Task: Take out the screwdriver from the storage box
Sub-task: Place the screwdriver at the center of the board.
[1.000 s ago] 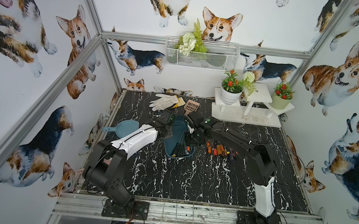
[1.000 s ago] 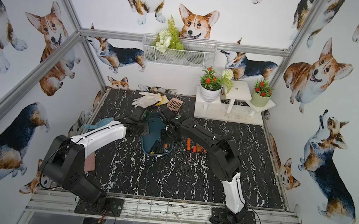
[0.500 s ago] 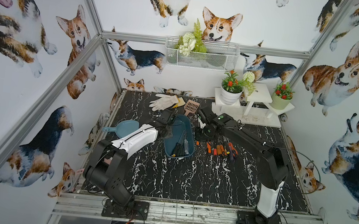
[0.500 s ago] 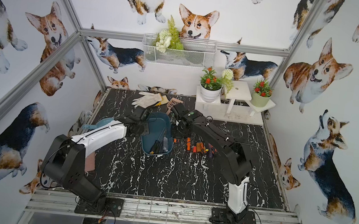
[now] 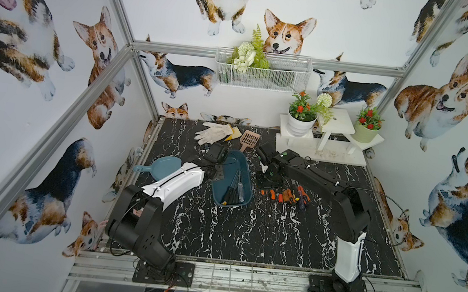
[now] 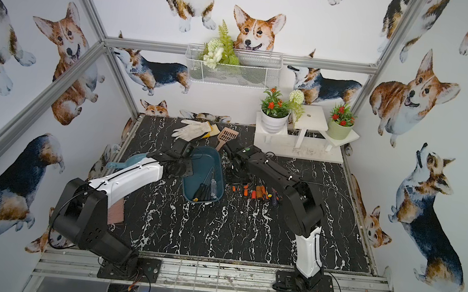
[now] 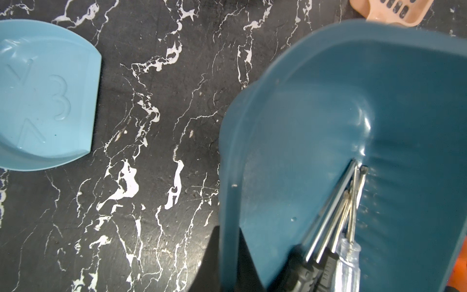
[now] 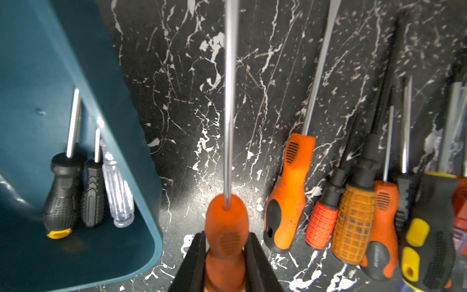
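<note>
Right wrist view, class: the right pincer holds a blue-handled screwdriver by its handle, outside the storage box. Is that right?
One thing is wrong: the handle is orange, not blue. The right wrist view shows the right pincer holding an orange-handled screwdriver by its handle, outside the storage box.

Orange screwdriver [image 8: 226, 217]: tip and butt beyond right wrist view's edges.

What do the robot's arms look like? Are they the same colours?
Both are mostly black with one shiny white shell each. The left arm has it on its long middle part, and the right arm has it just above its base. A thin black cable loops off the right one, and a little green dot shows near its wrist. The jaws are flat black wedges.
</note>
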Robot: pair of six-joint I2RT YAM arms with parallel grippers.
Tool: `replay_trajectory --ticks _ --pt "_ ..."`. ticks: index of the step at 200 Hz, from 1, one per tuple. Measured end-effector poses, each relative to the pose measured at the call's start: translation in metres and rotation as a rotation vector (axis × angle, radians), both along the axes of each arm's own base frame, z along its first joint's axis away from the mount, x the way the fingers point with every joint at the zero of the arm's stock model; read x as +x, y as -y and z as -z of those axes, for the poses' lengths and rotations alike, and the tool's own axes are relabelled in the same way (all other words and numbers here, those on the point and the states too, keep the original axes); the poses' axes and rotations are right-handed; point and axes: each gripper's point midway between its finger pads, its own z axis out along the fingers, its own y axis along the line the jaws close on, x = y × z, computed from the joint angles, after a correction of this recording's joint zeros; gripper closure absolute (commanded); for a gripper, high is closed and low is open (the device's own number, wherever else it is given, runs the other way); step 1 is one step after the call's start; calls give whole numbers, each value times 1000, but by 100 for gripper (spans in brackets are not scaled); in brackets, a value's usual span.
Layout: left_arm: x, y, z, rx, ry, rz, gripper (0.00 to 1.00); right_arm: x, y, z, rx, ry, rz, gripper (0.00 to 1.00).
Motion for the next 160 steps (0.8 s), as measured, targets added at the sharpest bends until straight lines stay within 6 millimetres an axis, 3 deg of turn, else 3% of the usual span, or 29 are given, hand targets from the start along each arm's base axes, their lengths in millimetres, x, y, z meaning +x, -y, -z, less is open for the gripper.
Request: replay_trajectory --ticks 81,160 --pt "-4 -2 3 0 -4 0 100 1 6 27 -76 -45 -18 100" --pt "-2 -1 2 7 -3 12 100 1 7 41 -109 -73 -32 100"
